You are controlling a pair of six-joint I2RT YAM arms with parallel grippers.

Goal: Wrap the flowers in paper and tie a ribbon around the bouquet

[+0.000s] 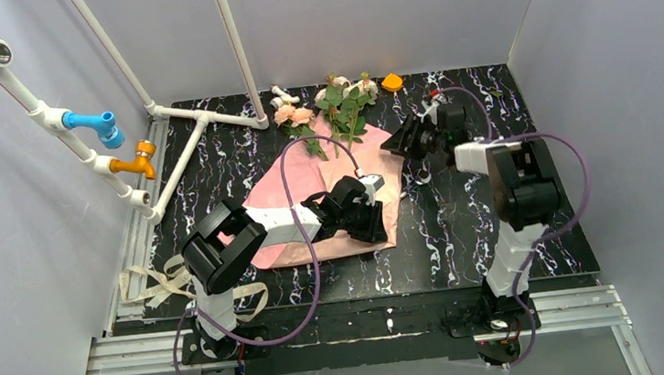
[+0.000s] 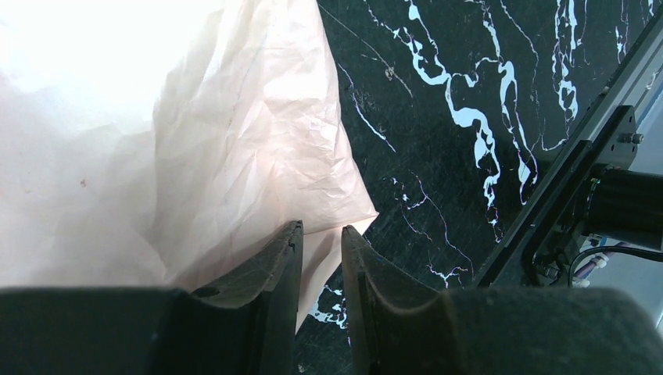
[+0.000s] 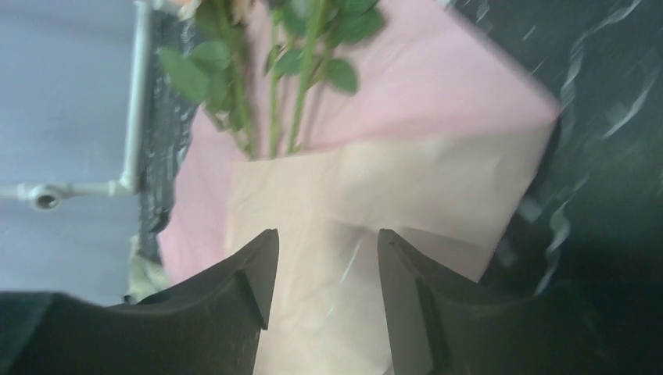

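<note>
The paper [image 1: 310, 185] lies spread and crinkled on the table [image 1: 460, 221], salmon-pink face up, with a tan-brown part folded over the thin green stems. The flowers [image 1: 343, 96], pink and cream roses, have their blooms beyond its far edge. The ribbon [image 1: 156, 283], limp and beige, lies looped at the table's near left corner.

Robot lab test cell. What shows it: two arms, the left arm [image 1: 224, 253] and right arm [image 1: 521, 189], are bolted side by side to an aluminium extrusion rail [image 1: 342, 333] at the near edge of a black marble-print tabletop [image 1: 497, 227]. Plain grey panel walls [image 1: 627, 49] box it in on three sides. Purple cables [image 1: 285, 190] loop off both arms in the open. A white PVC pipe frame [image 1: 212, 121] with exposed tees stands on the left and carries a blue tap [image 1: 97, 125] and an orange tap [image 1: 135, 160].
</note>
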